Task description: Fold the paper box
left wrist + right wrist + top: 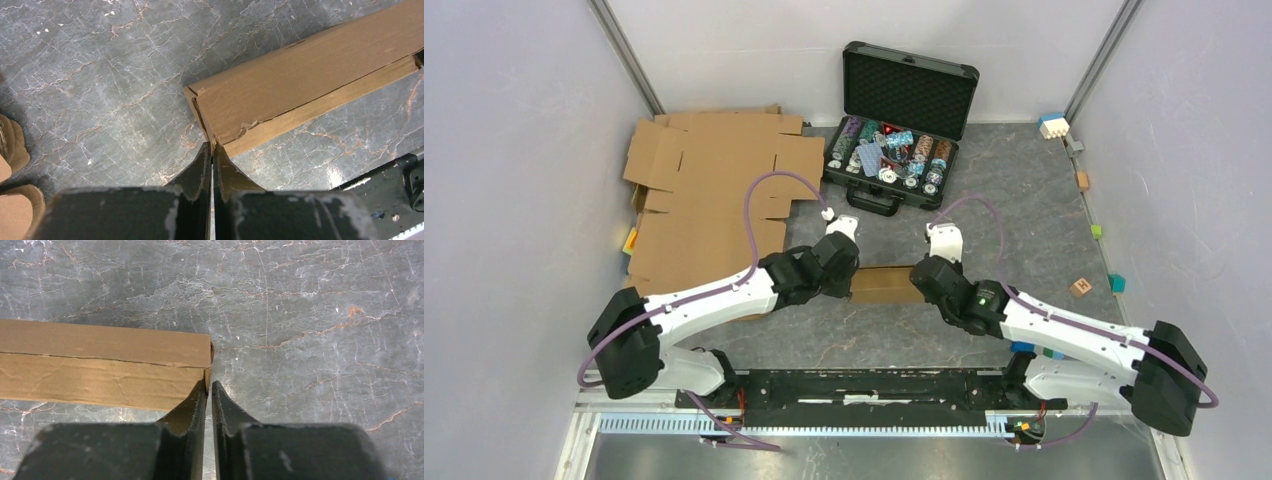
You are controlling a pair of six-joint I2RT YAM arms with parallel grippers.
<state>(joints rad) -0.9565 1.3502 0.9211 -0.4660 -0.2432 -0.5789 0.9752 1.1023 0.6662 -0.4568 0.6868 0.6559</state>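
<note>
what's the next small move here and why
Probably nudge the left gripper forward, pressing in the end flap of the box. Its jaws are shut with the tips at that end's near corner, where the flap gapes and the edge is crumpled; the right gripper, also shut, sits at the far end to brace.

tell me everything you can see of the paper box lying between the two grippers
The paper box is plain brown cardboard, folded into a flat, long rectangular carton that lies on the grey marbled table. A seam runs along its length where a narrower strip meets the wider panel. The left gripper and right gripper, both shut, touch its opposite end corners. Whether they pinch any cardboard is unclear. The corner at the left gripper is slightly torn and crumpled.
</note>
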